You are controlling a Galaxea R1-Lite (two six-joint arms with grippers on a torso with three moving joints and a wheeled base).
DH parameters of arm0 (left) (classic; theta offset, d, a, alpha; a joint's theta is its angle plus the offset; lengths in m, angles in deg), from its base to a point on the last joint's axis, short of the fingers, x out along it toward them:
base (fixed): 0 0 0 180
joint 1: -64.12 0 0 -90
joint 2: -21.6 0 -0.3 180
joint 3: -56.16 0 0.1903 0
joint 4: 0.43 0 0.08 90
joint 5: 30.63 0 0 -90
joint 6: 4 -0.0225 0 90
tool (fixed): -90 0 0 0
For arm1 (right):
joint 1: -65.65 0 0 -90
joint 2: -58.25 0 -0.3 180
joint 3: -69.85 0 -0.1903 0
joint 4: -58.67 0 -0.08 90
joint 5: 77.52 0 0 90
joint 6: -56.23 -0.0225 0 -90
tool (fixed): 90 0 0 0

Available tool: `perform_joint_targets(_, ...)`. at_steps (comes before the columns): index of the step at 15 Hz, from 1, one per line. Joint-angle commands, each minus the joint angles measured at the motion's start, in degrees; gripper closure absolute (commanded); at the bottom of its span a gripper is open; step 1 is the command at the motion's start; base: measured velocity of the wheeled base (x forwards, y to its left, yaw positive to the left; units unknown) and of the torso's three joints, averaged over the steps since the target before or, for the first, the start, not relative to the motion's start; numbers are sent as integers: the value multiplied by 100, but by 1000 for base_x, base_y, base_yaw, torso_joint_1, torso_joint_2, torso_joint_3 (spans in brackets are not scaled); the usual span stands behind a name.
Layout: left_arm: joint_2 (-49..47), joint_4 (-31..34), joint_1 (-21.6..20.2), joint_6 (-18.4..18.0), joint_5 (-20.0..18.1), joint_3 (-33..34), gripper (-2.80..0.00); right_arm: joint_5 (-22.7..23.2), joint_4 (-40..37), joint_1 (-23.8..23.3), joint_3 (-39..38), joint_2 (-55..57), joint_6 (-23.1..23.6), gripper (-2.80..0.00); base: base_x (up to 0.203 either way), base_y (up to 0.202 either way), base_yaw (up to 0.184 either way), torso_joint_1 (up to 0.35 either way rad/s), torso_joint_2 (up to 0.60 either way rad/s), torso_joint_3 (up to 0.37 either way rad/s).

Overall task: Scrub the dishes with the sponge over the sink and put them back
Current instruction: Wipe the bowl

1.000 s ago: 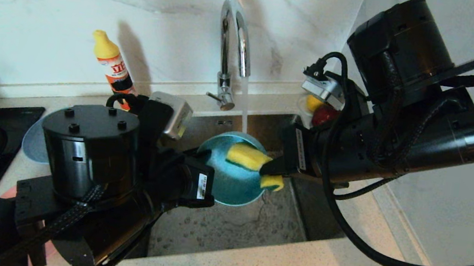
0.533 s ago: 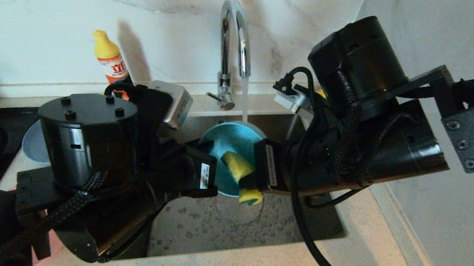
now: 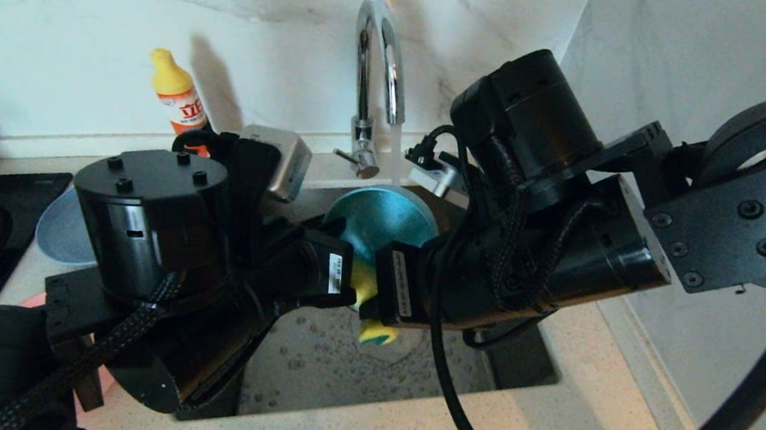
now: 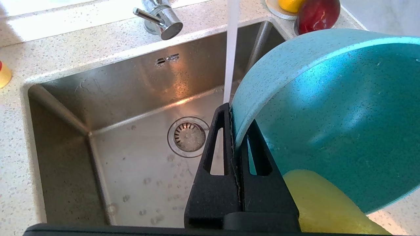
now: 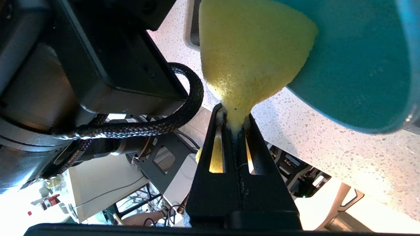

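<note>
The sink lies below both arms, with water running from the tap into it; over the basin the right arm has swung in toward the left one since a second ago, so the two wrists are now nearly touching; the teal bowl is held tilted above the sink by the left gripper, whose fingers are pressed together on its rim; the right gripper pinches the sponge tightly in its middle; the sponge has slid from the upper part of the bowl's inside down to its lower edge, where it now presses; I judge that this is one wiping stroke across the bowl, so the scrubbing is under way; the blue plate waits on the counter at the left.
</note>
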Motion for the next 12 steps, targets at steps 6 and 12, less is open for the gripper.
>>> perform_joint_targets(6, -29, -23, -14, 19, 34, 29, 0, 0, -340, -318, -19, -329, -27, 0, 0, 0, 0, 0, 0, 0)
perform_joint_targets(12, 6, -23, -23, 37, 43, 97, 0, -16, -422, -515, 81, -471, -27, 0, 0, 0, 0, 0, 0, 0)
